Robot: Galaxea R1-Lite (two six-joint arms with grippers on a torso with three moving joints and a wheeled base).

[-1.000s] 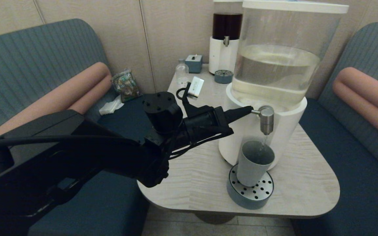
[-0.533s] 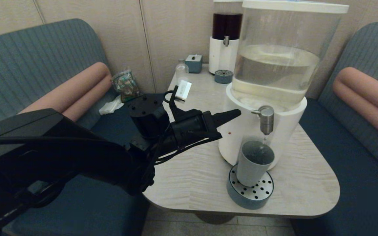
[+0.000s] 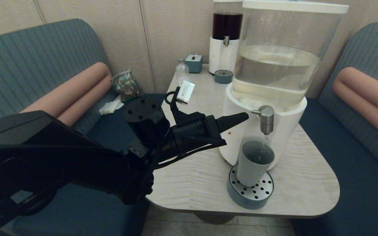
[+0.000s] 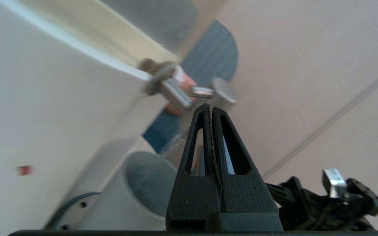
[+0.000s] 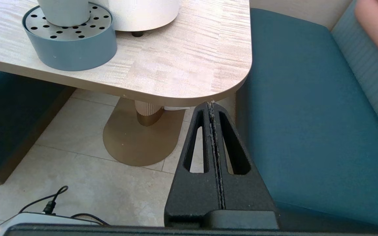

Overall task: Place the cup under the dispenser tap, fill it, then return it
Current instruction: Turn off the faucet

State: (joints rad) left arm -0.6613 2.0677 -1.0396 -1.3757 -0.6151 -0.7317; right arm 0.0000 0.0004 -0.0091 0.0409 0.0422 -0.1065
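Observation:
The grey-green cup [image 3: 254, 163] stands upright on the round perforated tray [image 3: 241, 200], directly below the steel dispenser tap [image 3: 266, 120]. A thin stream of clear liquid falls from the tap into it. My left gripper [image 3: 246, 115] is shut and empty, its tip a short way left of the tap's small side lever. The left wrist view shows the shut tips [image 4: 207, 106] just short of the tap [image 4: 172, 90], with the cup [image 4: 133, 193] below. My right gripper [image 5: 211, 104] is shut and parked in front of the table's near right corner.
The big clear-tank dispenser [image 3: 274, 65] fills the table's right side. A dark-liquid dispenser [image 3: 225, 42], a small tray [image 3: 223, 76], a blue box [image 3: 194, 63] and a clear bottle [image 3: 181, 70] stand further back. Teal seats [image 5: 307, 114] flank the table [image 3: 192, 177].
The left gripper drew back to the left from the tap's lever, then came partway forward again towards it. The cup has not moved and liquid still runs into it.

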